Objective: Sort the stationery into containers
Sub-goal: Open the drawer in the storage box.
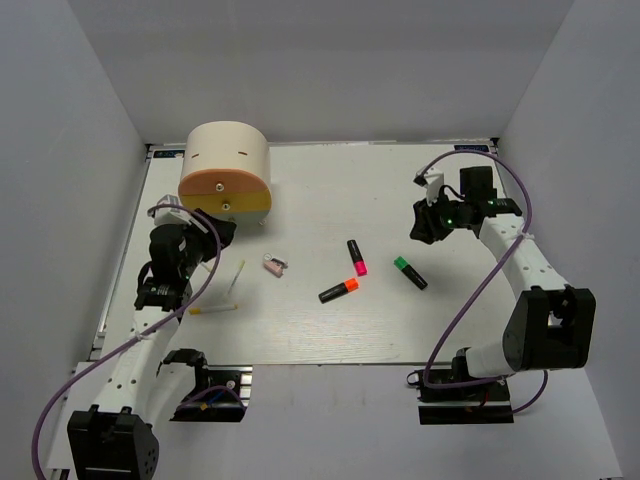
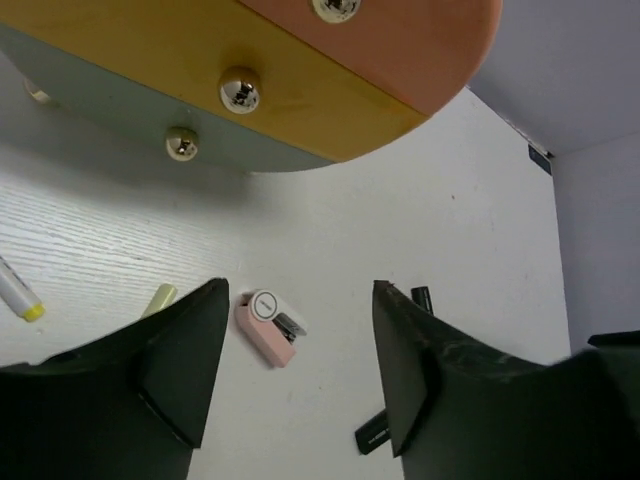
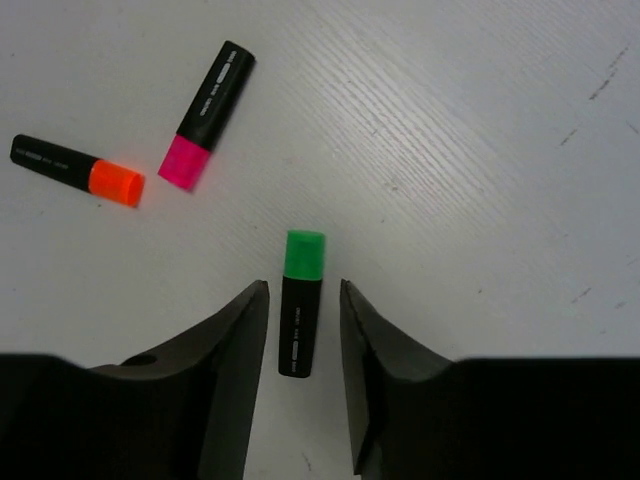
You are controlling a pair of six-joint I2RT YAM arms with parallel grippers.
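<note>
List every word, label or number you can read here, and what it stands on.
None is readable.
Black marker with pink cap: white print on barrel, too blurred.
Black marker with orange cap: white print, too blurred.
Small pink-and-white clip: round label, too small.

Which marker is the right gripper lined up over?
The green-capped marker, framed by the right gripper; the pink-capped marker and orange-capped marker lie off to the side.

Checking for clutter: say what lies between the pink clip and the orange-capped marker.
Nothing: bare table between the clip and the orange-capped marker, seen in the top view.
</note>
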